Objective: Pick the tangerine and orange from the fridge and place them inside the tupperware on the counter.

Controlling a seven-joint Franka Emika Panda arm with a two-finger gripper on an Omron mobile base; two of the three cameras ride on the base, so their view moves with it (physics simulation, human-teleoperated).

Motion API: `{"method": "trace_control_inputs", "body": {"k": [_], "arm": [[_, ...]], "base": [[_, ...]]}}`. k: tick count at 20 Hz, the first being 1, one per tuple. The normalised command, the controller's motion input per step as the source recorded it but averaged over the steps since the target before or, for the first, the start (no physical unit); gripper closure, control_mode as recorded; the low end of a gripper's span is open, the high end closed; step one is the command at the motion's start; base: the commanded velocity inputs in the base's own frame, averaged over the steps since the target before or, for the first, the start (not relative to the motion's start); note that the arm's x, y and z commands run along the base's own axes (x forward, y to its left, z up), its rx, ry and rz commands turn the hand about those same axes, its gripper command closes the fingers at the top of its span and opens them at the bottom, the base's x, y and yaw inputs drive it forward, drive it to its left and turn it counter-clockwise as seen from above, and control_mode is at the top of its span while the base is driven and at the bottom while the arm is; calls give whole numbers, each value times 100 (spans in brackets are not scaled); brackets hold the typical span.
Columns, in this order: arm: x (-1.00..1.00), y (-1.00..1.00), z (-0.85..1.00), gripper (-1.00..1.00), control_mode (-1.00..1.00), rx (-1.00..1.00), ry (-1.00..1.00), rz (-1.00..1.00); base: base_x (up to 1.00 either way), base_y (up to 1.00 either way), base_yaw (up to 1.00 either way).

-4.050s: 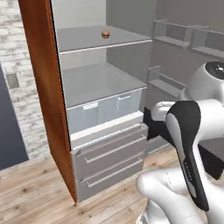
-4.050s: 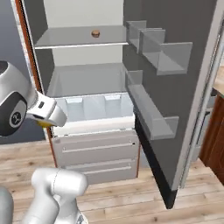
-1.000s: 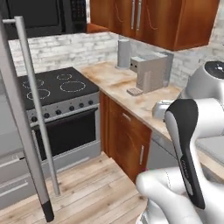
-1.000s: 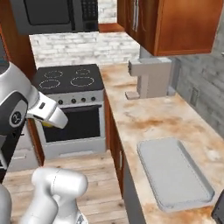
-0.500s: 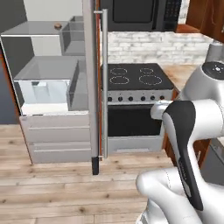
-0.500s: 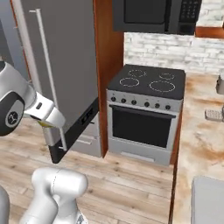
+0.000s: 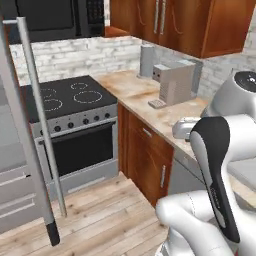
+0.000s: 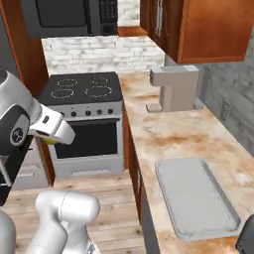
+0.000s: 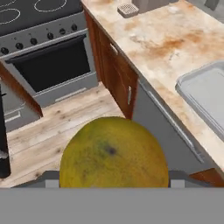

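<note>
Gripper [image 9: 113,186] clamped on orange [image 9: 113,153] | tupperware [image 8: 196,198] empty on counter [image 8: 173,131]

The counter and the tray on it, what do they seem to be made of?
The counter looks like polished stone: beige with orange-brown marbling and a soft sheen. The tray looks like matte light grey plastic, perhaps metal: one even colour, rounded corners, a thin raised rim. Being rendered, neither is certain.
</note>
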Motion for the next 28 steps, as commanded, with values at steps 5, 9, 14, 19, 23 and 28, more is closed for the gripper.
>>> {"method": "trace_control_inputs", "body": {"k": [5,9,14,19,23,28], "arm": [[0,0,0,100,100,0,0,0],[0,0,0,100,100,0,0,0],[0,0,0,100,100,0,0,0],[0,0,0,100,100,0,0,0],[0,0,0,100,100,0,0,0],[13,6,-45,100,-100,0,28,-1]], "base": [[27,-11,-100],[31,0,-100],[70,7,-99],[82,24,-73],[82,17,-49],[11,3,-3]]}}
